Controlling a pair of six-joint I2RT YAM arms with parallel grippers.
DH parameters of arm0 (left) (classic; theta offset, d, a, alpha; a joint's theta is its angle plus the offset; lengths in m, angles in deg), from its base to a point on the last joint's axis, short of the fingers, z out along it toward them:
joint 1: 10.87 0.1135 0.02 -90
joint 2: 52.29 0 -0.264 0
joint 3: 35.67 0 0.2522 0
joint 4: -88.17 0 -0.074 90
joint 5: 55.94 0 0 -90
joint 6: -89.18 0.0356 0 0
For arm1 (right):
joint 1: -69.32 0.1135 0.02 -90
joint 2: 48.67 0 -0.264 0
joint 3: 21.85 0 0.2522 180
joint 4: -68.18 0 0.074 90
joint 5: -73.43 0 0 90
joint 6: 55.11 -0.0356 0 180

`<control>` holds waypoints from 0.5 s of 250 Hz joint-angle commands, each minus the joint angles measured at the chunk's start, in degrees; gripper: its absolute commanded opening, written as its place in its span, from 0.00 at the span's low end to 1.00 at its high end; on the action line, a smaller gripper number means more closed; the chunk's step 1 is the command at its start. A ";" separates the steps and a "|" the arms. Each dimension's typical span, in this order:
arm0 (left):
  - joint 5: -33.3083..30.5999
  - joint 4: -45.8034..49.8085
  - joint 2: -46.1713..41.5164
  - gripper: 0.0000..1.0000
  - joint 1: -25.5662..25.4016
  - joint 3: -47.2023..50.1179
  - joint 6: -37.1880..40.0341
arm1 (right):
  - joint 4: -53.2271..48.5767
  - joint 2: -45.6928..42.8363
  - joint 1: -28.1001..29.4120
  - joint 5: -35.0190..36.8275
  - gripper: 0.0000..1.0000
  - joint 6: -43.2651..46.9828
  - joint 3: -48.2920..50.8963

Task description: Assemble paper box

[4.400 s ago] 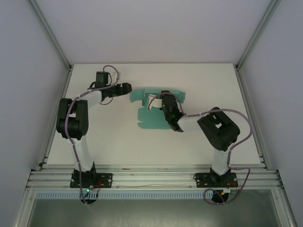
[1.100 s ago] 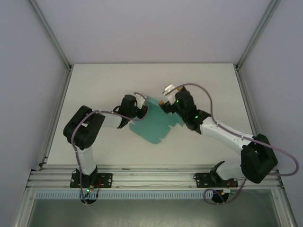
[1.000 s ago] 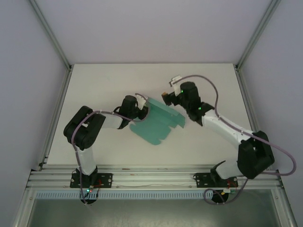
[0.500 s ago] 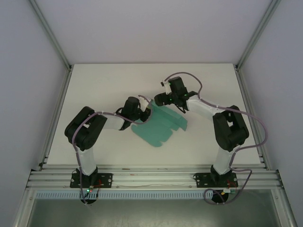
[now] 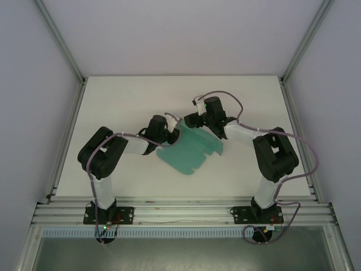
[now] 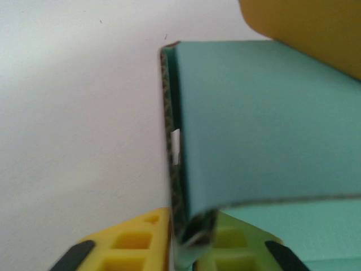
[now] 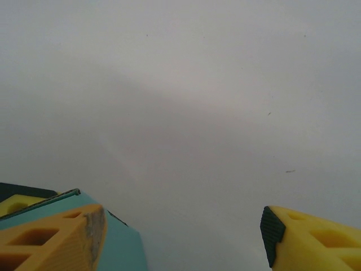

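Note:
The teal paper box point(image 5: 189, 153) is a die-cut sheet lying mid-table, its far part folded upward. My left gripper point(image 5: 171, 129) sits at the sheet's left far corner. In the left wrist view, the left gripper point(image 6: 190, 240) has its yellow fingers pinching the folded edge of the paper box point(image 6: 265, 124). My right gripper point(image 5: 190, 120) hovers at the far edge, just right of the left one. In the right wrist view, the right gripper point(image 7: 180, 243) is open over bare table, its left finger resting against the paper box point(image 7: 121, 248). One right finger point(image 6: 304, 28) shows above the sheet in the left wrist view.
The white table point(image 5: 124, 101) is walled by an aluminium frame, with posts at the left point(image 5: 70, 130) and right point(image 5: 296, 130). A rail point(image 5: 180, 212) runs along the near edge by the arm bases. Both forearms and their cables arch over the table's middle.
My right arm barely moved, staying at the sheet's far edge beside the left gripper. The left gripper stayed on the folded corner.

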 commanded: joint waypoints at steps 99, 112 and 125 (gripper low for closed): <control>-4.00 2.27 5.05 0.00 -0.27 -6.97 -4.04 | -4.80 2.36 2.25 3.03 0.73 7.86 5.71; -5.60 1.91 4.94 0.00 -0.27 -6.65 -4.82 | -4.33 1.65 2.13 4.09 0.74 5.98 5.69; -7.05 1.03 4.48 0.00 -0.27 -5.59 -5.52 | -4.01 0.17 1.87 5.52 0.76 2.70 5.57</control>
